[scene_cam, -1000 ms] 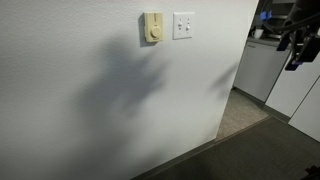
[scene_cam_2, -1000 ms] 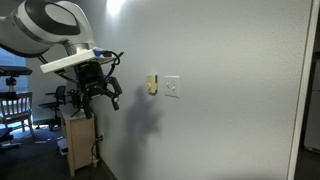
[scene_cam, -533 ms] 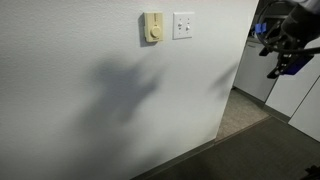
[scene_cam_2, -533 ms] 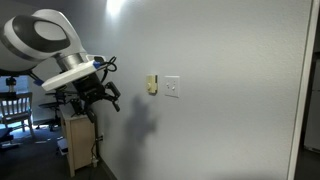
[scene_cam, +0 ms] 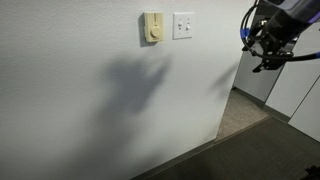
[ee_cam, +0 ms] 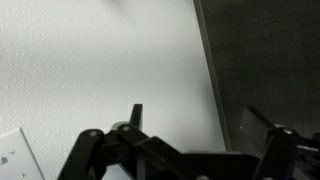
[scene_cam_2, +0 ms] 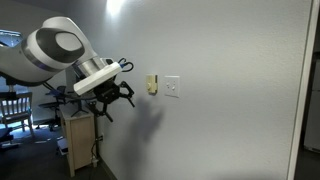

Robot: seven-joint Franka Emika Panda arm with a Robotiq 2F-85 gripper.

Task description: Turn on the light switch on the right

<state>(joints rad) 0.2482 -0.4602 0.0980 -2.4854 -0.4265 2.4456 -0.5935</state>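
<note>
The light switch (scene_cam: 183, 25) is a white square wall plate with two small toggles, mounted high on the white wall. It shows in both exterior views (scene_cam_2: 172, 87), and its corner shows at the bottom left of the wrist view (ee_cam: 14, 156). A narrower cream box with a round knob (scene_cam: 152, 27) sits right beside it (scene_cam_2: 152, 84). My gripper (scene_cam: 262, 47) is open and empty and hangs in the air in front of the wall, apart from the plate (scene_cam_2: 118, 97). In the wrist view its two fingers (ee_cam: 200, 125) stand spread, the left against bare wall, the right against dark floor.
The wall ends at a corner with grey cabinets (scene_cam: 257, 66) beyond it. A wooden stand (scene_cam_2: 80, 140) and a chair (scene_cam_2: 12, 105) are under the arm. Dark carpet (scene_cam: 250, 150) covers the floor.
The arm has swung toward the wall and the switch. The gripper is now closer to the plate and a little lower, and it stays open.
</note>
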